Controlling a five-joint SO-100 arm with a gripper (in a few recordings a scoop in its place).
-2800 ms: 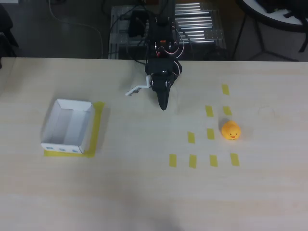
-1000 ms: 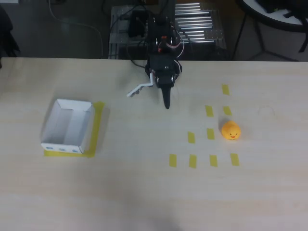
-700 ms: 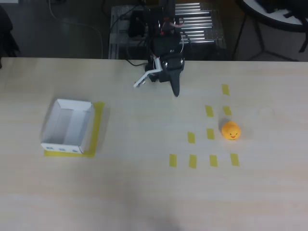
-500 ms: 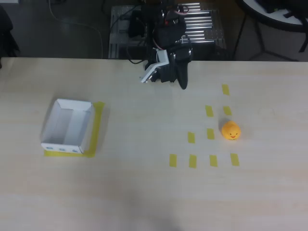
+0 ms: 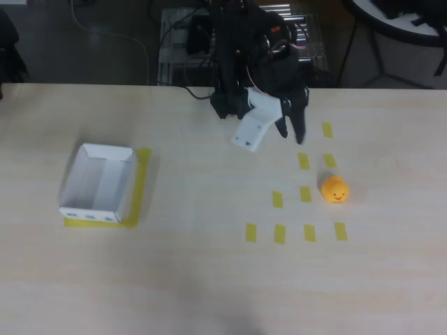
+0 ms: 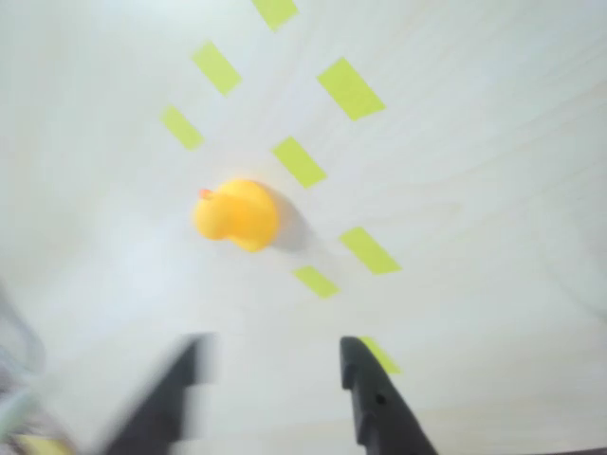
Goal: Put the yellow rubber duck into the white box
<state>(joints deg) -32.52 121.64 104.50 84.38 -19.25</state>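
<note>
Surface (image 5: 209,279): pale wood-grain top, carrying all items listed below.

Yellow rubber duck (image 5: 335,189): sat upright on the surface at the right of the overhead view, loose and untouched. It lay among the yellow tape strips (image 5: 305,194), just beside one on its left and just below another. In the wrist view the duck (image 6: 237,214) appeared blurred, orange beak at its upper left, strips scattered around it.

White box (image 5: 98,183): stood at the left of the overhead view, well apart from the duck, open side up, nothing visible inside. Small blue marks ran along its lower outer wall. A yellow tape border (image 5: 142,183) showed under its right and lower edges.

Arm (image 5: 244,49): black, reaching in from the top edge of the overhead view, angled toward the right.

Gripper (image 5: 276,136): hung above the surface, up and left of the duck and apart from it. Two dark pointed fingers and a white plate beside them. Jaws were spread and held nothing; in the wrist view the gripper (image 6: 270,374) showed a wide gap, with the duck beyond it.
</note>
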